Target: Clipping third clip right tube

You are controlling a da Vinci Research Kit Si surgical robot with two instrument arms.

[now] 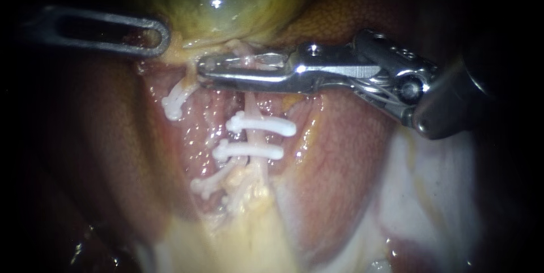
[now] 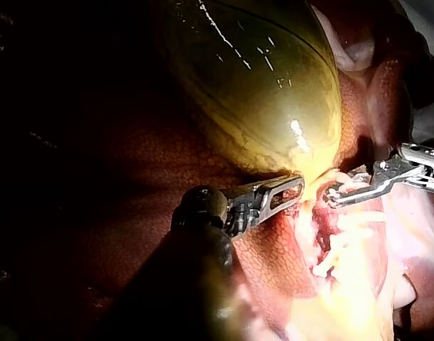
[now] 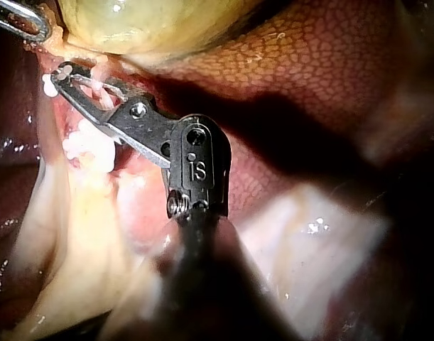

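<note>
left instrument point(image 1: 160, 39): shaft lost in dark toward endoscope view's left edge; far side of tip hidden. gallbladder point(image 1: 226, 1): cut off by upper edge. right instrument point(image 1: 207, 69): shaft blurred, cut off at right edge; covers right tube point(image 1: 253, 131) where it crosses. lowest clip point(image 1: 207, 185): partly sunk in tissue. both wrist views: own shaft blurred dark mass, other instrument cut off by edge.

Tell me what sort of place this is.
Probably a surgical practice bench: liver and gallbladder lie exposed, white clips sit on a tube, left instrument and right instrument reach in.
</note>
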